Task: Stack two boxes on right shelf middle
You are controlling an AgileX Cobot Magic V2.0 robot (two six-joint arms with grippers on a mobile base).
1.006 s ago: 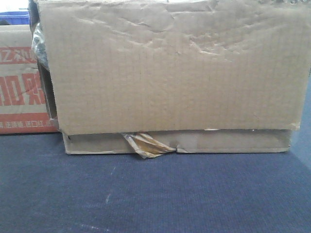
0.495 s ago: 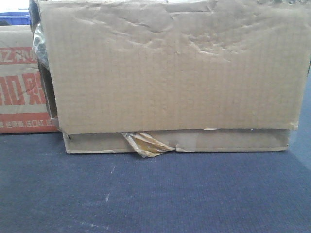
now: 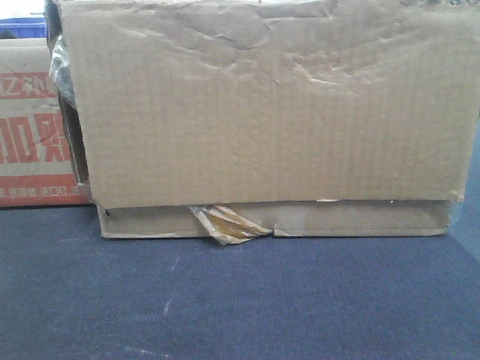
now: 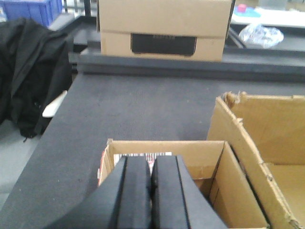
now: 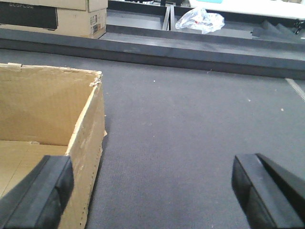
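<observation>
Nothing has moved; the large box fills twelve o'clock. Left gripper, pressed together and empty, hangs over a small open box; right gripper gapes wide, empty.

My front camera is almost filled by the big cardboard box. Only a strip of bare bench lies open before it, and the red-lettered box closes the gap at its left. My left gripper, jaws pressed together, hangs directly above that smaller box's open top, and the big box's torn wall stands just beside it on the right. Beyond them the bench runs free up to a raised ledge. A black jacket crowds the left edge. My right gripper has its jaws spread wide, one over the big box's wall and the other above open bench.
</observation>
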